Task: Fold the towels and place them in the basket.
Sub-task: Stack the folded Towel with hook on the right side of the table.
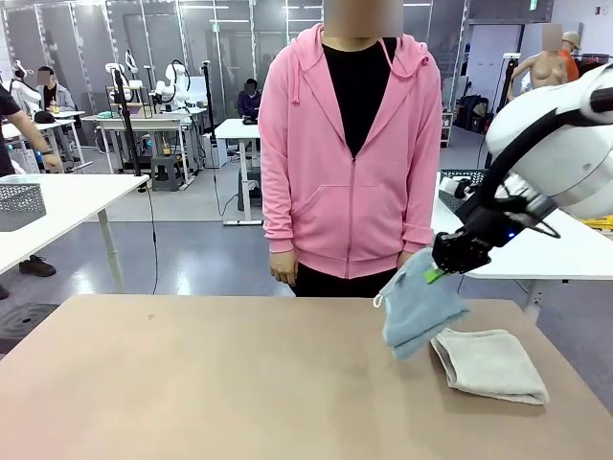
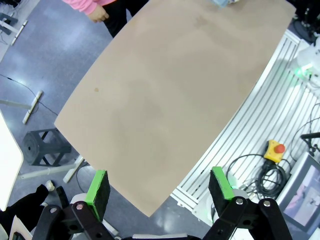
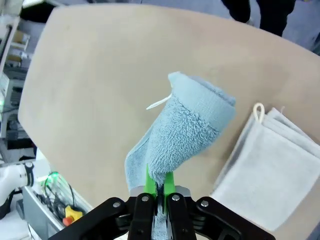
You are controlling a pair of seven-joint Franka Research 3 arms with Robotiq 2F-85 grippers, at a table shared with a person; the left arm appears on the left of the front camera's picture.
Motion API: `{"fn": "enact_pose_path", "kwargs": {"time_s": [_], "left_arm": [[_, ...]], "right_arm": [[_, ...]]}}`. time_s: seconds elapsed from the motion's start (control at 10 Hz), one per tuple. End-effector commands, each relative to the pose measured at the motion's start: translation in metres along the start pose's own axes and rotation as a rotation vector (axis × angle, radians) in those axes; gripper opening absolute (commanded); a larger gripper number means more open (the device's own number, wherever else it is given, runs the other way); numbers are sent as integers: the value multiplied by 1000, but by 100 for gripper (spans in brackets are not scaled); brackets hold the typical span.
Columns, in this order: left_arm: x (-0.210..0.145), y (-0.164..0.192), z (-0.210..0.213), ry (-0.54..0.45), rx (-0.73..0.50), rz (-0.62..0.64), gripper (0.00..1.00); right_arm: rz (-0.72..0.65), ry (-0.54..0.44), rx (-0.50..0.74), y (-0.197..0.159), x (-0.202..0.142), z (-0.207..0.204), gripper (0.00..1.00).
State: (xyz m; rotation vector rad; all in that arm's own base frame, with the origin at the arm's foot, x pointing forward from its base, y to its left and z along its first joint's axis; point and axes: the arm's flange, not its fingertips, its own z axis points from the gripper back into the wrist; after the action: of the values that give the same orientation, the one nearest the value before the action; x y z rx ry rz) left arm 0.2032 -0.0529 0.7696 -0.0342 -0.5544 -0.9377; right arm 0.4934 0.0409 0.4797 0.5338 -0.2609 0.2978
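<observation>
My right gripper [image 1: 439, 272] is shut on the top edge of a pale blue towel [image 1: 418, 309], which hangs folded above the table's right side. The same blue towel [image 3: 182, 132] droops from the green pads [image 3: 150, 184] in the right wrist view. A folded cream towel [image 1: 488, 363] lies flat on the table just right of and below it, also seen as the cream towel [image 3: 272, 170] with a hanging loop. My left gripper [image 2: 159, 189] is open, high above the near edge of the table [image 2: 165, 100], holding nothing. The basket is on another table at far left.
A person in a pink hoodie [image 1: 350, 153] stands at the far side of the table, hands down. The tan tabletop [image 1: 211, 383] stretches left of the towels. A grey mesh bin [image 1: 19, 204] sits on another table at far left.
</observation>
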Motion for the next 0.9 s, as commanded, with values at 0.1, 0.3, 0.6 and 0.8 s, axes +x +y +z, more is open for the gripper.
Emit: {"fn": "enact_pose_path", "kwargs": {"time_s": [0.1,0.3,0.6,0.8], "left_arm": [[0,0,-1,8,16,-10,100],[0,0,-1,8,16,-10,100],[0,0,-1,8,16,-10,100],[0,0,-1,8,16,-10,100]], "right_arm": [[3,62,5,-51,0,22,7],[-5,59,8,-83,-10,33,7],[-13,26,-25,-125,-12,16,7],[-53,6,-5,-149,-18,2,7]]}}
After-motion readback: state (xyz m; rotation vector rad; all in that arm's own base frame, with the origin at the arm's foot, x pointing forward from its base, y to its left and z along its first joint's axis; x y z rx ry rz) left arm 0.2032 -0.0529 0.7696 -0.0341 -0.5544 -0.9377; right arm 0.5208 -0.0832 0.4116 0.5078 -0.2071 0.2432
